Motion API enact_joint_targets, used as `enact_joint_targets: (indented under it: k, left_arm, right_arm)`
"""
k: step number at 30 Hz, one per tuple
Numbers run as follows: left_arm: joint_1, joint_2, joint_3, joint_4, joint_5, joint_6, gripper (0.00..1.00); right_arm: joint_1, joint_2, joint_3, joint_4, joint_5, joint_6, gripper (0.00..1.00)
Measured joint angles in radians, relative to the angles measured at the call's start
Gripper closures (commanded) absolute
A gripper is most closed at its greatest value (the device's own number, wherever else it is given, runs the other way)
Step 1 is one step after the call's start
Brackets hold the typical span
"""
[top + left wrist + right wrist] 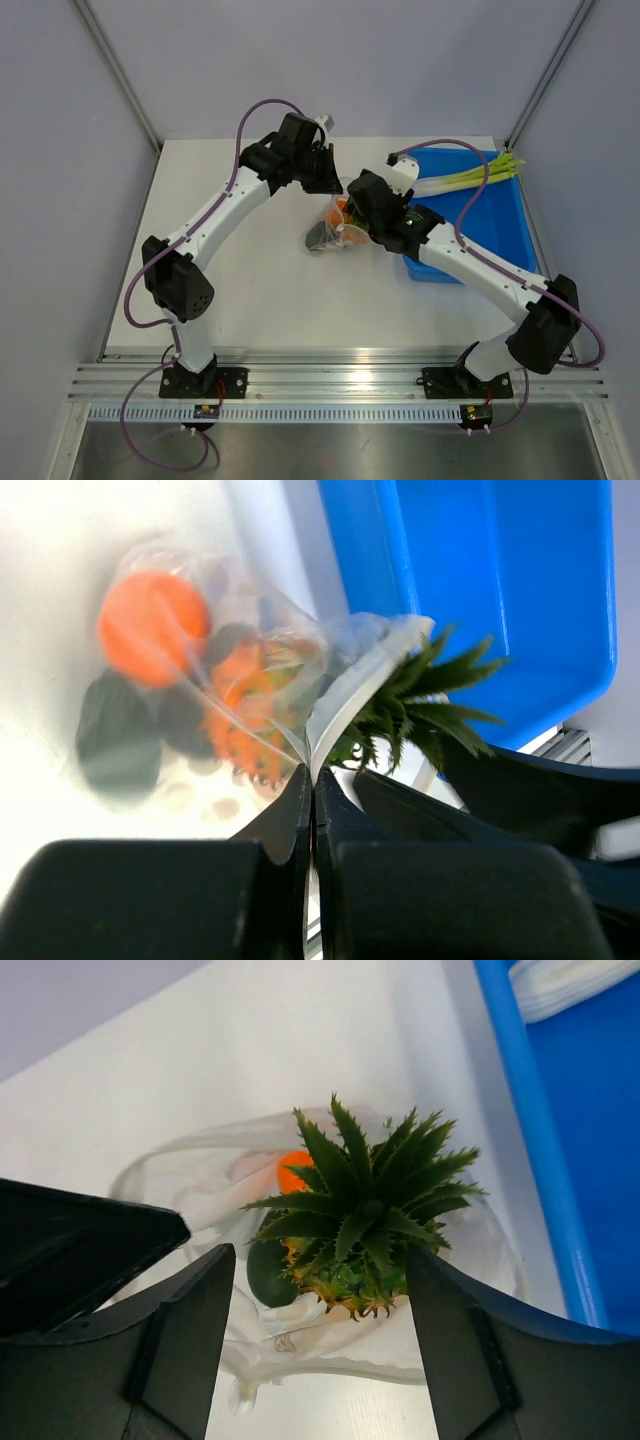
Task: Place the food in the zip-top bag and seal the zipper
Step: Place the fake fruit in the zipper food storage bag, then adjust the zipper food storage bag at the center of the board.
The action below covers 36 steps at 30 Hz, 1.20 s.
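Note:
The clear zip-top bag (328, 232) lies on the white table between both grippers. In the left wrist view the bag (230, 610) holds a small orange piece (150, 625), dark round pieces (115, 735) and the orange pineapple body (245, 725). The pineapple's green leaves (425, 700) stick out of the bag's mouth. My left gripper (312, 780) is shut on the bag's mouth edge with the zipper strip (350, 695). My right gripper (320, 1330) is open, with its fingers on either side of the pineapple's leaves (365, 1195) above the bag (190, 1175).
A blue plastic bin (480, 215) stands right of the bag, close to the right arm, and holds long green-and-white stalks (470, 178). The bin's wall (530, 1140) runs just right of the bag. Metal frame posts rise at the table's back corners.

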Motion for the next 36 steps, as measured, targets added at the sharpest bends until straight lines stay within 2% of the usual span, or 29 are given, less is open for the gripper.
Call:
enact_joint_targets:
  k: [5, 14, 18, 22, 28, 31, 32, 34, 36]
  left_arm:
    - [0.003, 0.000, -0.006, 0.010, 0.000, 0.000, 1.00]
    - [0.003, 0.000, -0.008, 0.014, 0.001, -0.001, 1.00]
    - [0.003, 0.000, -0.012, 0.014, 0.001, -0.001, 1.00]
    - [0.003, 0.000, -0.013, 0.015, 0.001, -0.001, 1.00]
    - [0.003, 0.000, -0.014, 0.017, 0.001, -0.003, 1.00]
    - [0.003, 0.000, -0.014, 0.017, 0.001, -0.003, 1.00]
    - [0.003, 0.000, -0.014, 0.017, 0.000, -0.003, 1.00]
    - [0.005, 0.000, -0.017, 0.019, 0.000, -0.003, 1.00]
    - [0.008, -0.001, -0.024, 0.022, -0.001, -0.003, 1.00]
  right_arm:
    - [-0.019, -0.115, -0.002, -0.003, -0.008, -0.039, 0.22]
    - [-0.208, -0.159, -0.157, -0.009, -0.175, -0.050, 0.38]
    - [-0.209, -0.163, -0.220, -0.017, -0.260, -0.054, 0.42]
    - [-0.209, -0.175, -0.264, -0.006, -0.330, -0.055, 0.50]
    - [-0.209, -0.173, -0.290, 0.006, -0.392, -0.046, 0.56]
    - [-0.209, -0.173, -0.290, 0.009, -0.401, -0.044, 0.74]
    - [-0.209, -0.173, -0.290, 0.011, -0.404, -0.042, 0.88]
    - [-0.209, -0.173, -0.290, 0.018, -0.410, -0.043, 0.97]
    - [-0.209, -0.172, -0.288, 0.030, -0.424, -0.048, 1.00]
